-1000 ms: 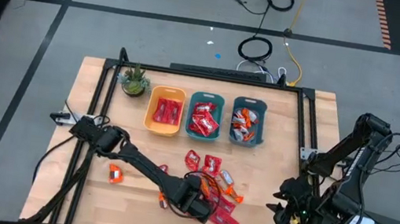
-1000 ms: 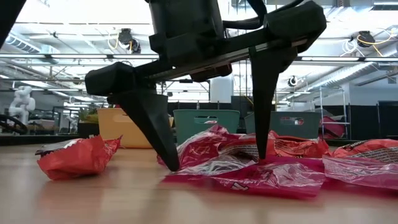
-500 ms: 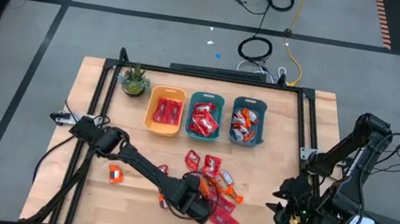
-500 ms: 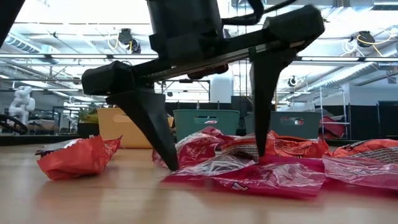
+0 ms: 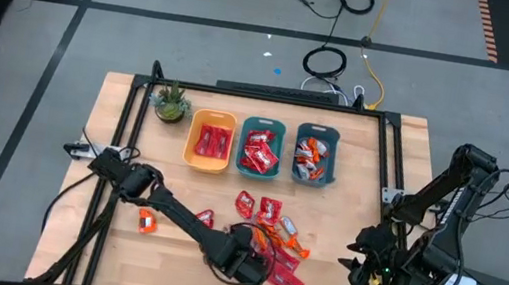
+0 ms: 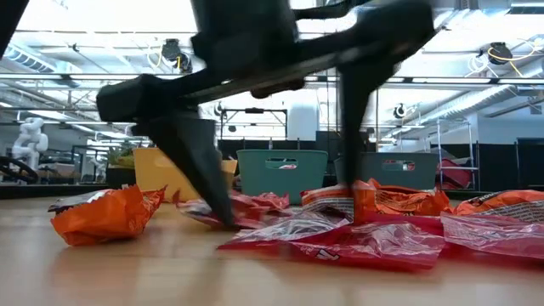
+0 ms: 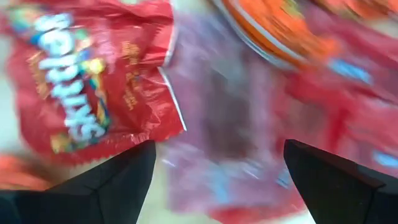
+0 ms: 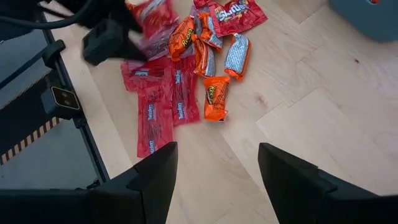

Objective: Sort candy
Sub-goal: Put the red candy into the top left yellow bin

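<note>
The loose candy (image 5: pixel 274 252) is a heap of red, pinkish and orange packets on the wooden table, nearer the front edge than the bins. My left gripper (image 5: pixel 255 261) points down over the heap's left part, open. In the low view its fingers (image 6: pixel 291 219) straddle crumpled packets. The left wrist view shows a red Skittles packet (image 7: pixel 87 87) and pinkish packets (image 7: pixel 236 112) between the left gripper's fingers (image 7: pixel 219 149). My right gripper (image 5: pixel 356 262) waits open at the table's right edge, above bare wood (image 8: pixel 217 152). My left gripper's fingertips (image 6: pixel 225 219) stand low among the packets, coming from above. The picture is blurred, so I cannot tell whether they touch any packet. Nothing is lifted.
A yellow bin (image 5: pixel 210 141), a teal bin (image 5: pixel 261 149) and a blue-grey bin (image 5: pixel 315 155) stand in a row at the back, each with candy inside. A potted plant (image 5: pixel 171 102) is at the back left. One orange packet (image 5: pixel 147 220) lies alone at the left.
My left gripper has hardly moved and its open fingers are still over the heap. The red packet that bulged up between the fingers now shows lower and farther left.
</note>
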You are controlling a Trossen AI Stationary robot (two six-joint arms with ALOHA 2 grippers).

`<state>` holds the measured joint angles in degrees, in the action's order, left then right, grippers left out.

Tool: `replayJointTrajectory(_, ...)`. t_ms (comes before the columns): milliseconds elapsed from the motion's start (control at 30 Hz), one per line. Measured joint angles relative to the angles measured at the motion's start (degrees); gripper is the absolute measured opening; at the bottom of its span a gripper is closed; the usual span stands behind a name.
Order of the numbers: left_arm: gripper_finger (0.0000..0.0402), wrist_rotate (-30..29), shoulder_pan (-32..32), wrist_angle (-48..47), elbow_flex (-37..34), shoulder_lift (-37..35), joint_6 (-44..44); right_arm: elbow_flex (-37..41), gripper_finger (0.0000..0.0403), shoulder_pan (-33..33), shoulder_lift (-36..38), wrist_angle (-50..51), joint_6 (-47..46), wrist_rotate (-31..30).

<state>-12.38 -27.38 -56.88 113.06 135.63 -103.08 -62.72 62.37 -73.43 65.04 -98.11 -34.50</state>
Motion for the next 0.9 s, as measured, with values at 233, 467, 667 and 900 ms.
replayJointTrajectory(233,0.0364,-0.7,0.8,-14.5,0.0,-0.3,-6.0,0.0,0.0215,0.0,0.0,-0.3,-0.1,0.0)
replayJointTrajectory(467,0.0364,-1.3,-0.3,-6.2,2.5,-0.4,-4.7,0.0,0.0215,0.0,0.0,-0.5,0.0,0.0)
replayJointTrajectory(667,0.0364,-2.6,0.4,-2.1,2.7,-0.2,-2.7,0.0,0.0215,0.0,0.0,-0.4,0.7,0.0)
replayJointTrajectory(900,0.0364,-3.4,0.9,1.5,-0.4,-0.1,0.4,0.0,0.0215,0.0,0.0,-0.5,1.2,0.0)
